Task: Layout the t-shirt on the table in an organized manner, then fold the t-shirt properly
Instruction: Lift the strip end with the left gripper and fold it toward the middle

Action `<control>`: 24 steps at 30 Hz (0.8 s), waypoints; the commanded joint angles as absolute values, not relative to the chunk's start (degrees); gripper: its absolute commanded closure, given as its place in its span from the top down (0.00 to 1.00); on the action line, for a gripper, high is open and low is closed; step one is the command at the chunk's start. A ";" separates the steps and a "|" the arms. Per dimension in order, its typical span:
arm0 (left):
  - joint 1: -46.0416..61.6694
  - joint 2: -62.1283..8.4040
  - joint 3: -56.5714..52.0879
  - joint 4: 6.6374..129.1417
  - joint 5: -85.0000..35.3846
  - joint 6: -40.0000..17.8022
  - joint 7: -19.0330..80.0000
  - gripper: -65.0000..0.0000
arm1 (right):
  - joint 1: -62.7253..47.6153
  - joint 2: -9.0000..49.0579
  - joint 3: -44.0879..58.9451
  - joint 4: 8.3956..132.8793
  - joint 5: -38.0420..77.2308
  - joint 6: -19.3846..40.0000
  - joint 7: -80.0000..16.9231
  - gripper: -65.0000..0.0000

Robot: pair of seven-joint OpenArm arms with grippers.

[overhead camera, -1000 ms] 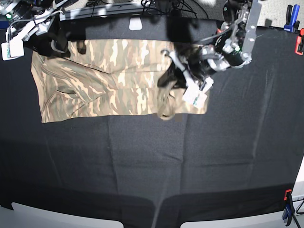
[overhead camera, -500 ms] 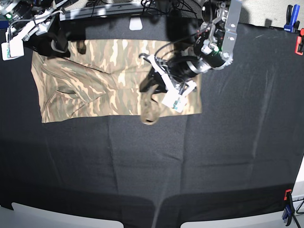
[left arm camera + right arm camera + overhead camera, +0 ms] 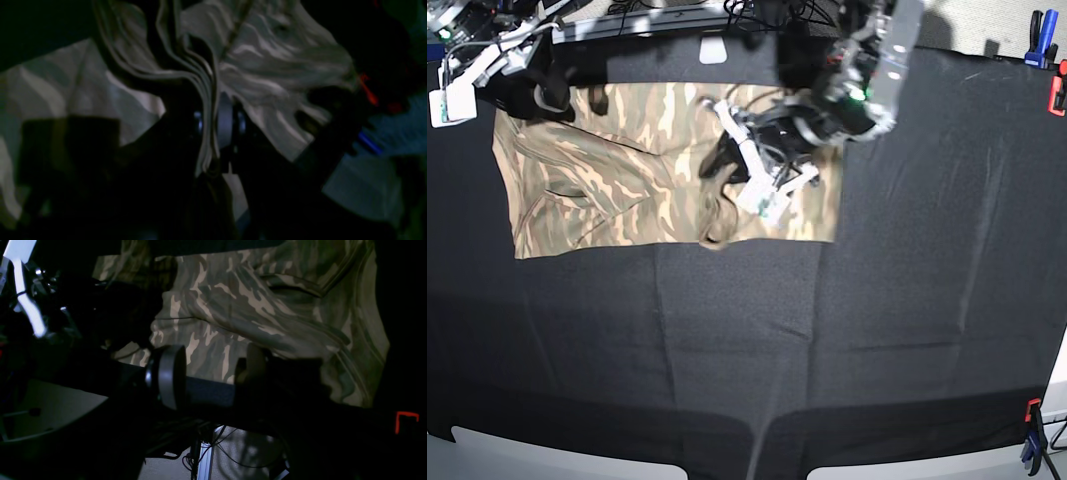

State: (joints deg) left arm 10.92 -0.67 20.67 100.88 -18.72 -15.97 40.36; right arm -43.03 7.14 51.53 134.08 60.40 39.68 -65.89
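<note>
The table [image 3: 907, 330], covered in black cloth, is filling nearly the whole base view, with bare cloth stretching across its near half and its right side. The t-shirt [image 3: 607, 170] is lying in the far left part of it, spread mostly flat as a wide camouflage band, its right end doubled over so that several layers are sitting on top of one another there. A loose fold of the fabric is hanging down off the lifted edge and is drooping toward the shirt's near hem. The left arm is reaching in from the far edge over that right end, and the left gripper [image 3: 213, 133] is sitting pinched tight on the t-shirt: in the left wrist view a stack of fabric edges is running straight down between its closed jaws, with more rumpled cloth spreading out behind. The right gripper [image 3: 206, 373] is waiting at the far left corner of the table, its jaws standing partly apart with nothing between them; in the right wrist view the camouflage cloth is lying flat behind and beyond the gap, apart from the pads. Small red and blue clamps [image 3: 1045, 50] are gripping the table's cloth at the far right corner.
</note>
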 commanded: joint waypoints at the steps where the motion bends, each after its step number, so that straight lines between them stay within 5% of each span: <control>1: 10.46 -0.36 20.73 101.93 -18.81 -15.99 38.92 0.00 | -43.51 7.60 51.90 135.00 61.73 40.00 -64.55 0.44; 11: 10.46 -0.32 20.73 101.93 -18.04 -16.05 38.94 0.00 | -43.51 7.60 51.90 135.00 61.71 40.00 -64.51 0.44; 17: 10.44 -0.32 20.73 101.93 -18.35 -16.05 38.94 0.45 | -43.51 7.60 51.90 135.00 61.69 40.00 -64.49 0.44; 24: 10.26 -0.32 20.73 102.00 -23.94 -17.28 38.94 0.49 | -43.51 7.60 51.90 135.00 61.69 40.00 -64.51 0.44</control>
State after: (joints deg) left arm 10.90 -0.82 20.58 100.88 -22.79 -16.71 40.29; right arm -43.03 7.16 51.53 134.06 60.40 39.68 -65.87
